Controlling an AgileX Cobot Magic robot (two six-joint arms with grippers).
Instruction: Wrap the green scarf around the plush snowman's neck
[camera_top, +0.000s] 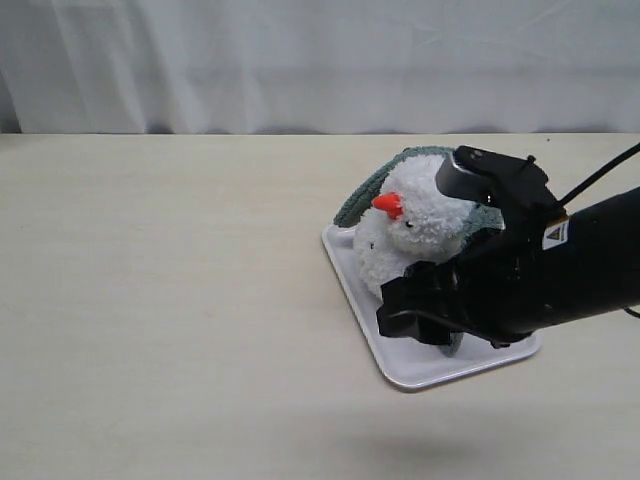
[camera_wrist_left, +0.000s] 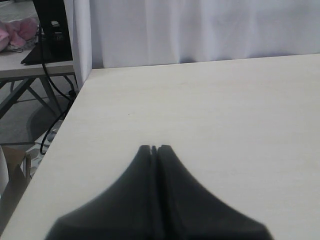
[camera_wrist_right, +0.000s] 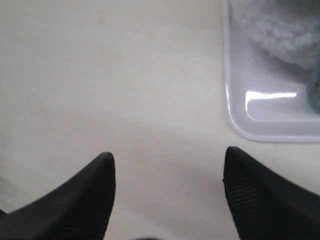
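Bright, even light; glare streak on the tray (camera_wrist_right: 270, 95); close fingers (camera_wrist_right: 75, 200) blurred.

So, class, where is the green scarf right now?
In the exterior view, right of centre, the green scarf curves around the head of the snowman, which is on the white tray.

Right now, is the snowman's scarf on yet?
Partly. Done: the scarf curves behind the snowman on the tray, showing on both sides of its head. In hand: nothing; the right gripper is open over the table, the left gripper shut. To do: the right arm hides the neck's front, so I cannot tell if the ends cross.
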